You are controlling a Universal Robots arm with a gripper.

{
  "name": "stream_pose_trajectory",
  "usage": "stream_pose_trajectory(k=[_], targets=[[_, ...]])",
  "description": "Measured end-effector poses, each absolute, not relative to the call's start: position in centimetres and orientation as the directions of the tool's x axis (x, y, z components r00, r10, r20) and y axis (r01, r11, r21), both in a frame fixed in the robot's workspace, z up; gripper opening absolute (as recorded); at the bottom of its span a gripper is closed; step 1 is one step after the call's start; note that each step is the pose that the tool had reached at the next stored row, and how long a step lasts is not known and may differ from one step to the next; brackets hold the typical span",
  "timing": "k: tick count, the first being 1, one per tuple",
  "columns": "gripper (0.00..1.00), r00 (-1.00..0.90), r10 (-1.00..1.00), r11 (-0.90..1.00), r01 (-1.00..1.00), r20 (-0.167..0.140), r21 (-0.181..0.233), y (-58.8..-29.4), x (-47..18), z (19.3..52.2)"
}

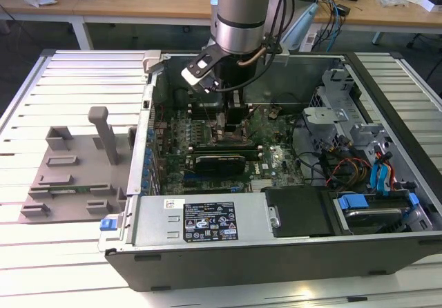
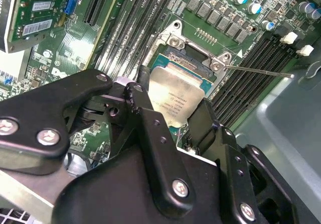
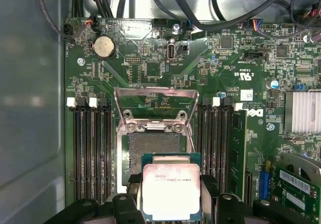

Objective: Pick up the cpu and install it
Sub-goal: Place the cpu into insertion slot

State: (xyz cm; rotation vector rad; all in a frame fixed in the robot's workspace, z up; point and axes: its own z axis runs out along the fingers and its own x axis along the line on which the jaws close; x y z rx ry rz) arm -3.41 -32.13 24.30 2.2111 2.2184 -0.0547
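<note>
Exterior view, seen from above: a robot arm (image 1: 240, 11) comes down from the upper centre of the frame into an open computer case (image 1: 311, 256) that lies on its side on a white slatted table (image 1: 83, 66). The arm's black pincer (image 1: 231, 118) hangs low inside the case, over the green circuit board (image 1: 276, 159). A long black card (image 1: 217, 161) stands on the board just in front of the pincer. At the exterior view's left, outside the case, a grey fixture (image 1: 76, 170) with raised blocks sits on the table.

In both wrist views the pincer (image 2: 173, 99) (image 3: 171, 194) is pinching the cpu (image 2: 176, 98) (image 3: 171, 191), a flat square chip with a pale silver top. One black finger (image 2: 150, 128) presses on each of two opposite edges. The cpu is held close over the open socket (image 3: 153, 143), covering one edge of it; whether it touches cannot be told.

In the first wrist view the socket's metal frame (image 3: 154, 91) stands swung open. Rows of memory slots (image 3: 90, 148) run along both sides of the socket. A round battery (image 3: 104, 46) sits on the board well apart from it. In the second wrist view a thin metal lever (image 2: 261, 72) sticks out beside the socket.
</note>
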Motion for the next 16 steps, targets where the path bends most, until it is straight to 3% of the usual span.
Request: stream_pose_trajectory(k=[16], targets=[[0.55, -0.004, 1.000, 0.003, 1.000, -0.031, -0.018, -31.5, -3.3, 22.9]])
